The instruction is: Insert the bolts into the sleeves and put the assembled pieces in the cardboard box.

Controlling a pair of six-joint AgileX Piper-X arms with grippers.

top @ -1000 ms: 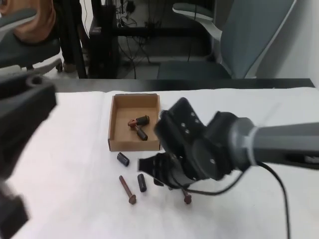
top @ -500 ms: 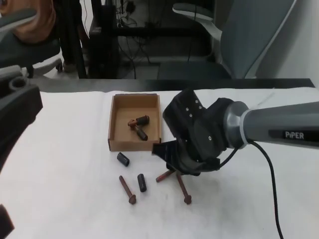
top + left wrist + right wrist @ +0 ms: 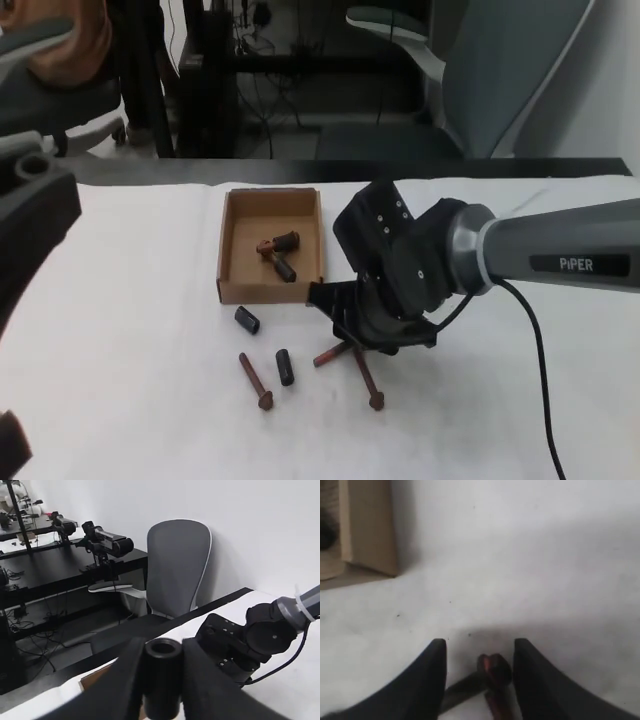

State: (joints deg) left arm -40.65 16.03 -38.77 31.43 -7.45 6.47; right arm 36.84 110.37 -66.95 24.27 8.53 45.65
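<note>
The bench (image 3: 520,420) is covered with a soft-looking white cloth. The right arm (image 3: 430,265) is big and black and grey, with smooth rounded joints. It bends down over the middle of the cloth. The left arm (image 3: 30,215) is a dark shape at the left edge of the high view, close to the camera.

The cardboard box (image 3: 270,294) is brown with flat walls and an open top. It sits toward the far side of the cloth. The right arm's wrist is just beside the box's near right corner. A wide stretch of white cloth lies in front of that arm.

The right gripper (image 3: 480,645) is low over the cloth. Its two black fingers stand apart and hold nothing. Two crossed bolts (image 3: 345,362) lie under it, long, thin and rusty red. The head of one sits between the fingers.

The left gripper (image 3: 161,647) pinches a held sleeve (image 3: 162,680), a short, smooth black tube standing upright with its round hole on top.

A third bolt (image 3: 254,380) lies near the front, apart from the others. Two loose sleeves (image 3: 285,366) lie between it and the box. Inside the box are two small pieces (image 3: 279,243), dark and lying close together, and one has a rusty end.
</note>
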